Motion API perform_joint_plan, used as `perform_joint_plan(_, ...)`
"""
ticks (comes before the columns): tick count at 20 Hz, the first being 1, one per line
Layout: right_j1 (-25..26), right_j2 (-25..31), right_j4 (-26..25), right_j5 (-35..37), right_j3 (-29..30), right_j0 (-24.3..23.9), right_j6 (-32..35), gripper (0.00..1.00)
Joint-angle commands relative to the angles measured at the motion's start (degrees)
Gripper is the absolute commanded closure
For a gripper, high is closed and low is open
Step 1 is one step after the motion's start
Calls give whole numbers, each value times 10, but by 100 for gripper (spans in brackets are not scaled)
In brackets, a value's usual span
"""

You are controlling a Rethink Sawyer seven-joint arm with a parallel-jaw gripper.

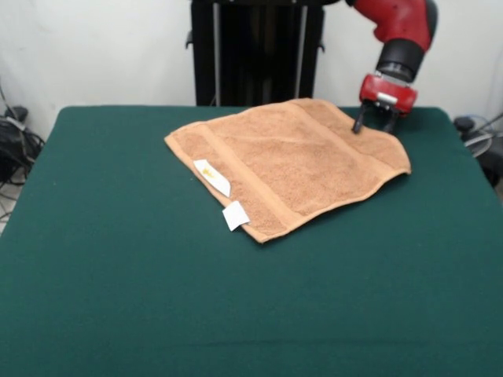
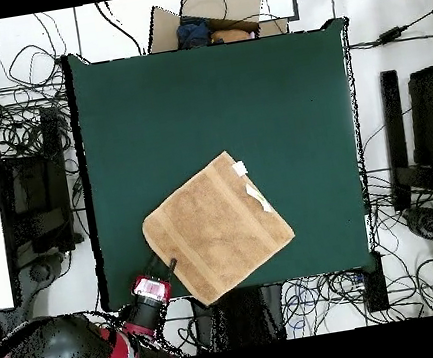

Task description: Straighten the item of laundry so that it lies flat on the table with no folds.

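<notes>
Front view, towel [image 1: 291, 165]: you see it spread on the table [image 1: 118, 298], turned cornerwise, tags toward the camera.
Front view, gripper [image 1: 374, 124]: fingers spread wide, tips at the towel's far right edge band, pinching nothing you can confirm.
Overhead view, towel [image 2: 218, 227]: near the robot-side table edge [image 2: 100, 185]; looks nearly flat.
Overhead view, gripper [image 2: 165, 272]: at the middle of the towel's lower-left edge; towel extends away from it.
Containers: none.

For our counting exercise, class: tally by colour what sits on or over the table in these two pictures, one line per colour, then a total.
Orange-tan: 1, the square terry towel
White: 2, the small fabric tags on one towel edge
Red and black: 1, the robot arm's pincer
Dark green: 1, the felt-like table
Total: 5
</notes>
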Motion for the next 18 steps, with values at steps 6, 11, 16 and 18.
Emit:
perform_joint_plan(6,61,23,101,180,-37,-15,-72,0)
perform_joint_plan(11,55,39,129,182,-50,-23,-70,0)
perform_joint_plan(16,48,54,155,177,-71,-31,-71,0)
perform_joint_plan(18,45,53,154,171,-73,-32,-63,0)
